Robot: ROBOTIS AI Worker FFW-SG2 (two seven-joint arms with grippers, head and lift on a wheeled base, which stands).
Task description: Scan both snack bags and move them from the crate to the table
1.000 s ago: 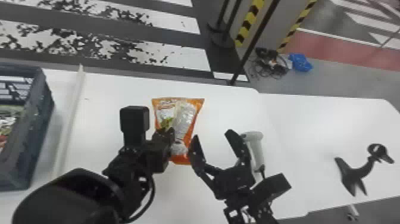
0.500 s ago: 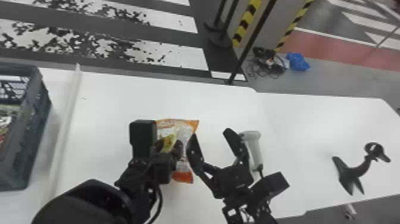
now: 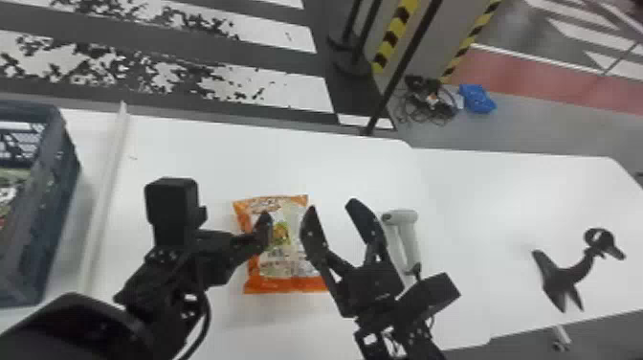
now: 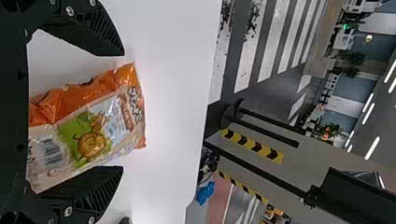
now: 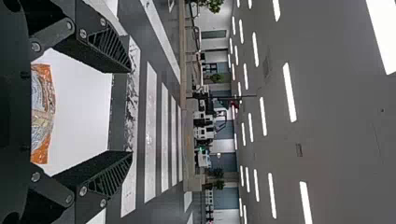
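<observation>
Rail (image 3: 107,191) between crate (image 3: 52,206) and bag (image 3: 277,284), left pincer (image 3: 266,230) open, right pincer (image 3: 333,206) open beside scanner (image 3: 405,219)

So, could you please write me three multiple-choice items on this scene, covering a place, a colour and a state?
1. Where is the pale handheld scanner?
A) Inside the dark plastic crate
B) On the white table
C) On the grey floor

2. What colour are the end bands of the printed plastic snack bag?
A) Orange
B) Blue
C) Black

3. How do the fingers of the black right gripper stand?
A) Shut on the scanner
B) Pressed together, empty
C) Spread apart

1: B, as the head view shows it lying on the tabletop.
2: A, since both ends show orange in the head view.
3: C, because the right wrist view shows a wide gap between the fingers.
</observation>
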